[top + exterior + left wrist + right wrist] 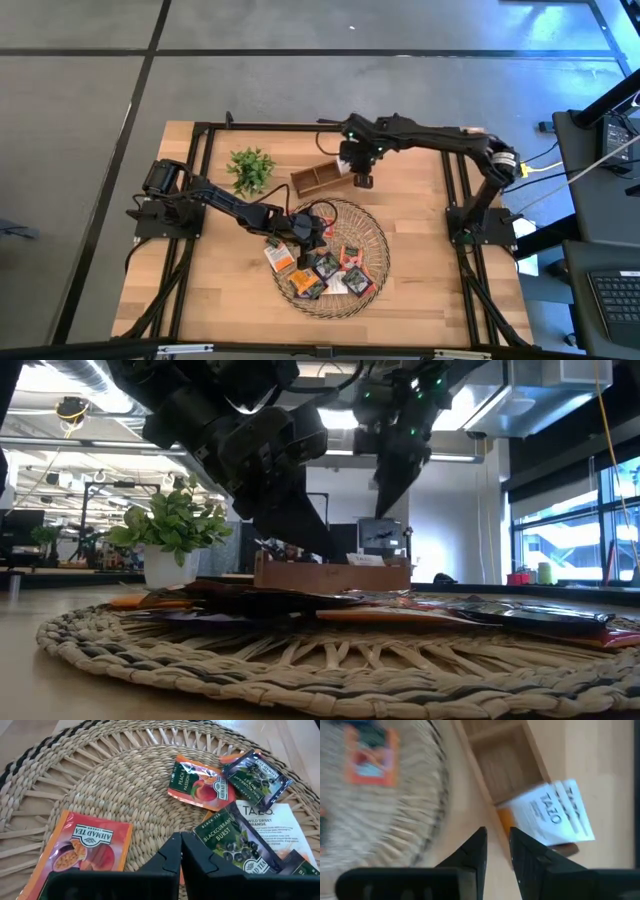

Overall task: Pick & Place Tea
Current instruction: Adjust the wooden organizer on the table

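Fingers of right gripper [497, 845] slightly parted, empty, beside blurred white sachet [552, 812].

The woven tray [372, 232] carries scattered tea sachets [325, 268] from 3 to 9 o'clock; its 12 o'clock half has a red sachet. The left gripper [306, 228] occupies its 10 o'clock edge. The wooden box [318, 178] and plant [250, 168] obstruct the 11–12 o'clock approach. Bare table lies at 3 and 6 o'clock.

Light wooden table [410, 290], round woven tray [377, 232] near middle, wooden box [318, 177] and potted plant [250, 168] behind it
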### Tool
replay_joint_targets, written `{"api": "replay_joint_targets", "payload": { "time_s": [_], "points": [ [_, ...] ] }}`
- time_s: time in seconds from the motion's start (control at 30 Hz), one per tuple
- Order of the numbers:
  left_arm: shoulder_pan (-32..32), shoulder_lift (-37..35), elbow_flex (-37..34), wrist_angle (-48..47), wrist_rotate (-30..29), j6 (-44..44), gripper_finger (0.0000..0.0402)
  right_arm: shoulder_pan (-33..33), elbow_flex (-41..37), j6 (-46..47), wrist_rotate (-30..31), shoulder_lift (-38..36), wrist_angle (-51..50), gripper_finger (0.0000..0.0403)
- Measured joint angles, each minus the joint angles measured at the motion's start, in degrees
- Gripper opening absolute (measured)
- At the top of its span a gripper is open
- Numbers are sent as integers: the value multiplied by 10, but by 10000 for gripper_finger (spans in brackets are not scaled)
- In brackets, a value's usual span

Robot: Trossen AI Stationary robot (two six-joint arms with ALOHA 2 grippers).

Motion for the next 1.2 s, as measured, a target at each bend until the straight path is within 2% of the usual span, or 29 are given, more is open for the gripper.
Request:
{"api": "replay_joint_targets", "payload": {
  "time_s": [0.13, 0.3, 0.43, 0.53, 0.67, 1.2],
  "points": [
    [0, 0, 0, 0, 0, 0, 4, 2, -36, 14, -9, -57, 27, 85],
    [-1, 0, 0, 0, 0, 0, 4, -5, -134, 38, -7, -148, 116, 85],
    [-1, 0, 0, 0, 0, 0, 4, -25, -219, 50, 44, -200, 222, 85],
    [-1, 0, 0, 0, 0, -1, 4, -45, -269, 49, 64, -212, 313, 85],
    [-1, 0, 0, 2, 0, -1, 4, -82, -298, 36, 65, -190, 405, 85],
    [-1, 0, 0, 5, -9, -2, 4, -167, -237, -50, 34, -10, 392, 85]
  ]
}}
